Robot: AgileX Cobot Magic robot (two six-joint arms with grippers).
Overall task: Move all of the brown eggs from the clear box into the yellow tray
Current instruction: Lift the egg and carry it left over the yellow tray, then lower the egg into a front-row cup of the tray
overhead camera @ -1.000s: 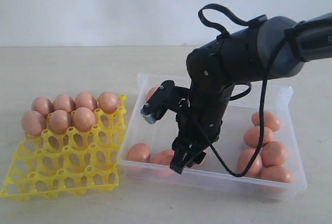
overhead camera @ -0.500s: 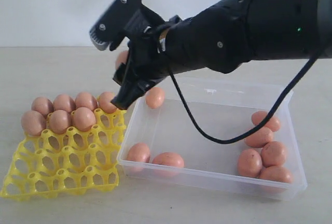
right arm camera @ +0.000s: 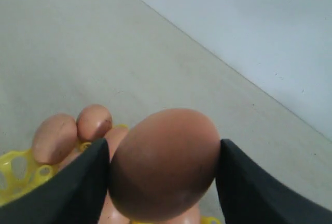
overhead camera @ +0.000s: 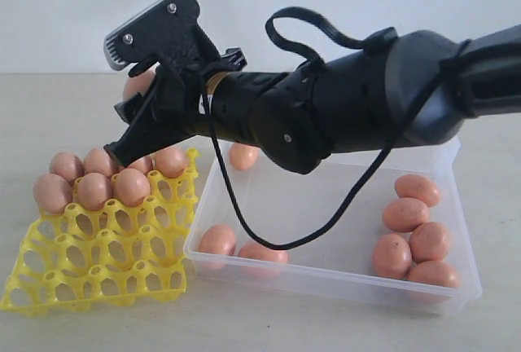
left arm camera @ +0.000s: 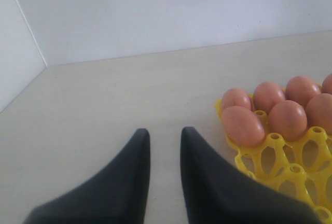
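**A:** Status of the carried egg?

**B:** The held egg is pinched in the right pincer, one dark finger against each flank. It is clear of every surface.

**A:** What sits beneath the fingertips?

**B:** The yellow tray lies flat on the counter. The tray eggs number seven, in a row of four with a row of three beside it, all in the part of the tray under the pincer. The cells farther out from it are unfilled. The fingertips hang well above the four-egg row, and they do not touch it.

**A:** And the clear box?

**B:** It is back along the arm from the fingertips, under the forearm and just beside the tray. The box eggs number eight. Three lie at the end nearer the pincer and five are clustered at the end farthest from it.

**A:** The other arm?

**B:** The left pincer is well above bare counter. Its fingers are slightly parted with a narrow strip of counter showing between them, and it grips nothing. The tray corner with its eggs lies near, just past one finger.
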